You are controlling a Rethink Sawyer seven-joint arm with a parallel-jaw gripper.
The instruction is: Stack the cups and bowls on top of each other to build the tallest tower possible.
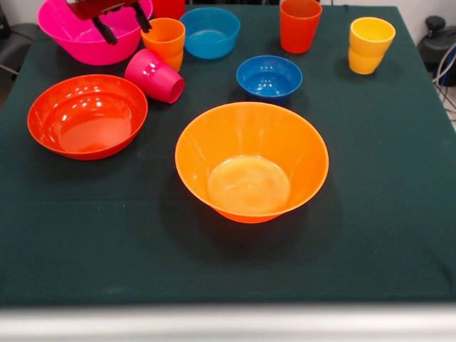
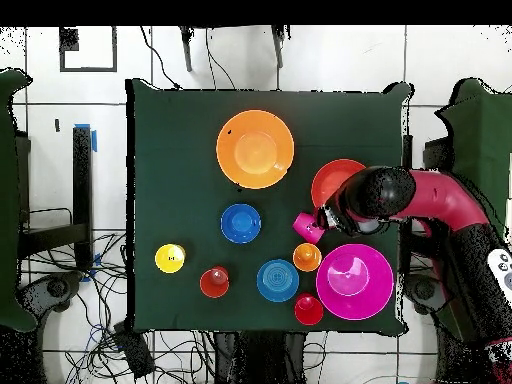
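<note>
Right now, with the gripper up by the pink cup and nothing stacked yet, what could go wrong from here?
1. The gripper hangs open over the pink cup, close to the orange cup; descending could knock either.
2. The pink cup lies tipped on its side beside the orange-red bowl; it may roll when grasped.
3. The cups and the light blue bowl crowd that corner, so finger clearance looks tight.

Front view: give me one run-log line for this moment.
gripper: open, above pink cup | pink cup: tipped over | tower: not started
</note>
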